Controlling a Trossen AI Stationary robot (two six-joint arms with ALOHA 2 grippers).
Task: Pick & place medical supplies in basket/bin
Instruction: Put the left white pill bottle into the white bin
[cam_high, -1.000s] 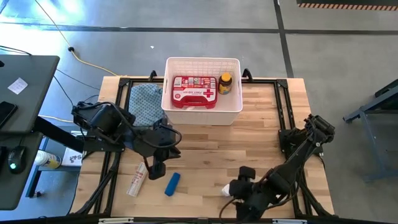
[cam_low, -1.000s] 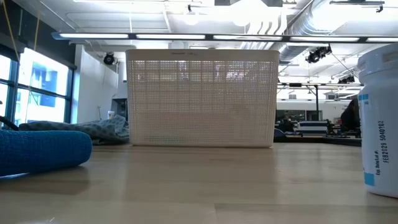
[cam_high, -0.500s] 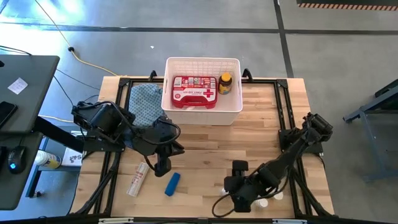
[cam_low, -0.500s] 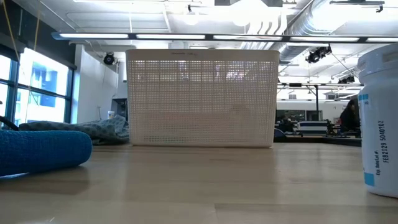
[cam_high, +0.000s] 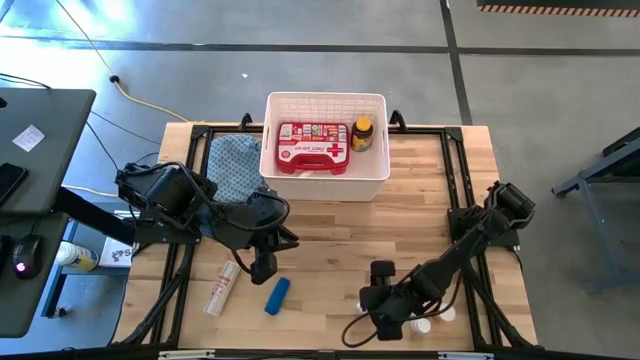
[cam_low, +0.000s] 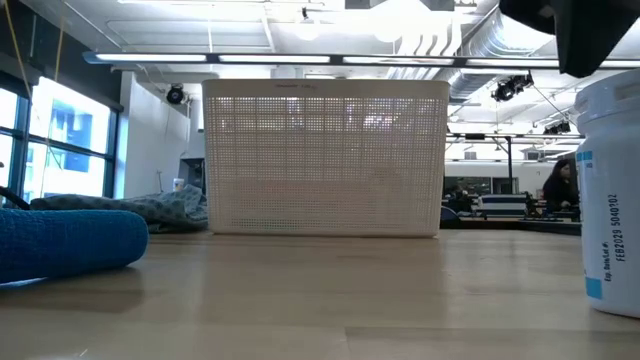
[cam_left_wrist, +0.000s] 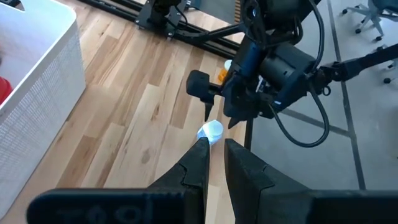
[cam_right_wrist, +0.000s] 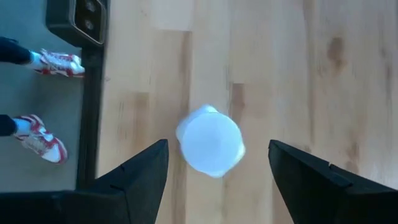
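The white basket (cam_high: 327, 178) stands at the table's far middle, with the red first-aid case (cam_high: 313, 146) and the amber bottle (cam_high: 362, 134) inside. A white pill bottle (cam_right_wrist: 209, 140) stands upright near the front edge, also seen in the low view (cam_low: 610, 200). My right gripper (cam_right_wrist: 217, 145) hangs open above the bottle, pointing down, one finger on either side and clear of it. My left gripper (cam_high: 262, 265) hovers partly open and empty over the table's left half. Below it a blue tube (cam_high: 277, 295) and a white tube (cam_high: 222, 288) lie flat on the wood.
A blue patterned cloth (cam_high: 232, 165) lies left of the basket. Two more small white bottles (cam_high: 423, 325) (cam_high: 447, 315) stand right of my right gripper near the front edge. Bare wood lies between the basket and both grippers. A person's feet (cam_right_wrist: 43, 62) show on the floor beyond the table.
My right gripper has come down over the white pill bottle and rolled at the wrist, staying open. Its dark body now shows at the top right of the low view. My left gripper has rolled a little in place.
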